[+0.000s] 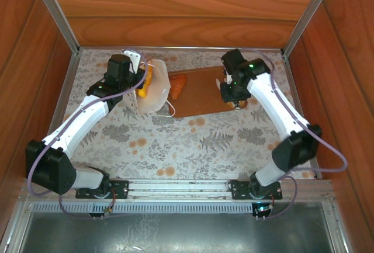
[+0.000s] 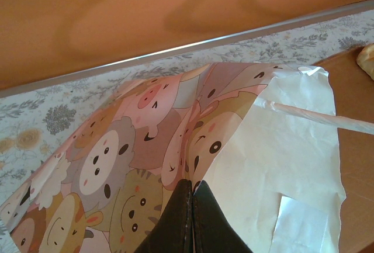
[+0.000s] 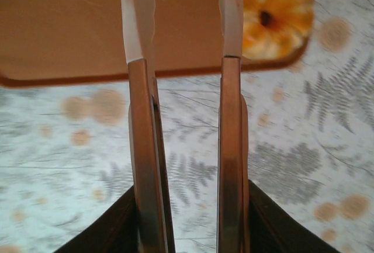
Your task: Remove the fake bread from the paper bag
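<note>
Table (image 1: 175,148) w/ floral cloth is carrying everything, wood walls around it. Flat brown board (image 1: 201,92) is lying on the far-centre part of the table.

Paper bag (image 2: 280,165) is sitting tipped at the board's left end, mouth facing the board. Outside has a cartoon-animal print, the rest is plain white. One white cord handle (image 2: 327,118) is trailing over the board edge.

Fake bread:
- one orange-yellow piece (image 1: 146,78) is showing inside the bag's mouth – not out yet
- one orange loaf (image 1: 178,85) is lying on the board just beside the bag's mouth
- one yellow-orange roll w/ dark centre (image 3: 277,16) is sitting on the board's near-right corner
- the left wrist cam is catching a tan edge of bread (image 2: 367,60) on the board past the bag

Left pincer (image 2: 190,206) is clamping fully together on the bag, dark fingers meeting right at the fold where the printed side meets the white. It's gripping the bag end away from the board.

Right pincer (image 3: 184,7) is hovering over the board's near edge w/ a narrow gap between the fingers – nothing in it, board and cloth visible straight through. The roll is sitting just to the right of it, not touching. From the top cam this pincer (image 1: 235,96) is pointing down at the board's right end, well apart from the bag.
</note>
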Robot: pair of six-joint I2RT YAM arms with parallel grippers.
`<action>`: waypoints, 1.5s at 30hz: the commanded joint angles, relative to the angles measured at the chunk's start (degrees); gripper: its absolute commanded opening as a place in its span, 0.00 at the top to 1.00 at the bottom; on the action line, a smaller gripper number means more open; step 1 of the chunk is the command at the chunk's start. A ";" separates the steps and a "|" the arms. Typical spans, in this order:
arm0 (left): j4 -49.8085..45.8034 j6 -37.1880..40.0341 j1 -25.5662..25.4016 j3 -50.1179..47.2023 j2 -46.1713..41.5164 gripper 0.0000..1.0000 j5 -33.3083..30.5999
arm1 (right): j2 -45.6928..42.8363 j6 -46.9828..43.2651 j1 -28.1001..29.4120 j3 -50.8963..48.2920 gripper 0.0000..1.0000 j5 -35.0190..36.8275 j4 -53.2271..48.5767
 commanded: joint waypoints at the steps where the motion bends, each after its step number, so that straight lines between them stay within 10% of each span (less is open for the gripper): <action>1: 1.49 -0.26 -0.23 -0.28 -1.21 1.00 0.66 | -4.77 0.63 0.53 -1.91 0.58 -12.17 5.29; 22: 1.56 -1.33 -0.21 -0.11 -0.22 1.00 0.40 | 1.89 4.79 23.58 1.76 0.59 -19.77 15.18; 45: 1.90 -1.26 -0.22 -0.72 -0.48 1.00 0.75 | 25.47 4.37 25.42 21.12 0.52 -20.35 10.76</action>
